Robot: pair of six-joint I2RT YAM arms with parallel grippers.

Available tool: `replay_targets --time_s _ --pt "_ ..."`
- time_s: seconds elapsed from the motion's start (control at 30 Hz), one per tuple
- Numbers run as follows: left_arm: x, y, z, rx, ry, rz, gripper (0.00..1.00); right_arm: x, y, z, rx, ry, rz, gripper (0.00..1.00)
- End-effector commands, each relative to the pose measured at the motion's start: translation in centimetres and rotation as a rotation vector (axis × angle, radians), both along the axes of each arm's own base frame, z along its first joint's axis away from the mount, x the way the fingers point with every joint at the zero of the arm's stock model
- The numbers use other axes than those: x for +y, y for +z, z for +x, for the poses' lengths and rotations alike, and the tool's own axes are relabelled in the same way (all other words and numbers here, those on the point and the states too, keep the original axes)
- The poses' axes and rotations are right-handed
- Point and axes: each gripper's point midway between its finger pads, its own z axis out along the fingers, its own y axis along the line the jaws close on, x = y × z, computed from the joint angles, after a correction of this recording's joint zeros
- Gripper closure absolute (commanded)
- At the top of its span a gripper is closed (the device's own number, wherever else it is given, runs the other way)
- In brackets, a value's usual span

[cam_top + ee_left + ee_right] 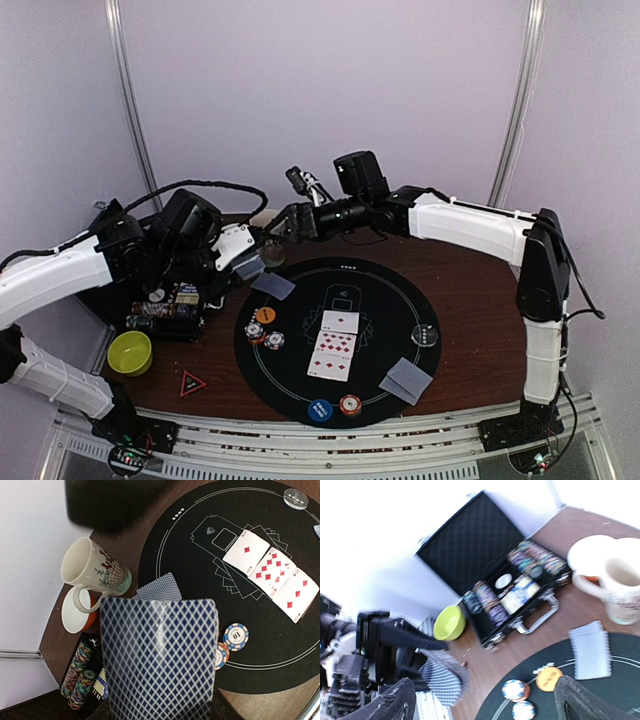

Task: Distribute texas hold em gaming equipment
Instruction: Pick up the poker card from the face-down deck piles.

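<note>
your left gripper [248, 262] is clenched on a held deck of cards, up off the table [480, 300] between the chip case [470, 545] and the far-left edge of the mat [400, 300]. in the left wrist view the blue diamond back faces the camera and the long axis runs up-down, tipped a little. its face is hidden.

your right gripper [282, 226] reaches across to the far-left edge of the mat. its fingers [390, 702] are spread wide with nothing between them.

a face-down card [272, 285] lies flat on the far-left edge of the mat, long axis slanting far-left to near-right. three face-up diamond cards [335, 345] sit at the mat's centre in a column running far to near, edges touching, each long axis lying left-right. pip counts look different on each, but i can't read the ranks for sure. two face-down cards [407, 381] overlap at the near-right edge of the mat.

two striped chip stacks [265, 337] sit at the left edge of the mat, and the top chip of one [236, 635] reads "10". an orange disc [265, 315] is just beyond them, its writing too small to read. a blue disc [320, 410] and a striped chip [350, 404] sit side by side at the near edge. a clear disc [426, 335] is at the right edge.
</note>
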Motion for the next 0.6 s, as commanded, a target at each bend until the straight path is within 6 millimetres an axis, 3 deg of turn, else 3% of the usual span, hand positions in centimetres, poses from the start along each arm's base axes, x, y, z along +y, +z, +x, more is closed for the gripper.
replay_targets --time_s 0.0,0.17,0.27,0.57 --pt "-0.7 2.6 0.5 -0.058 -0.014 -0.057 0.53 2.3 -1.4 -2.7 0.017 0.143 -0.004 0.04" --pt "-0.8 2.5 0.5 -0.052 -0.016 -0.058 0.53 3.8 -1.8 -4.2 0.014 0.216 0.022 0.08" --pt "-0.9 2.5 0.5 -0.051 -0.020 -0.060 0.53 4.4 -2.7 -3.8 0.014 0.197 -0.007 0.12" --pt "-0.9 2.4 0.2 -0.048 -0.037 -0.061 0.54 4.3 -4.0 -2.1 0.017 0.125 -0.089 0.46"
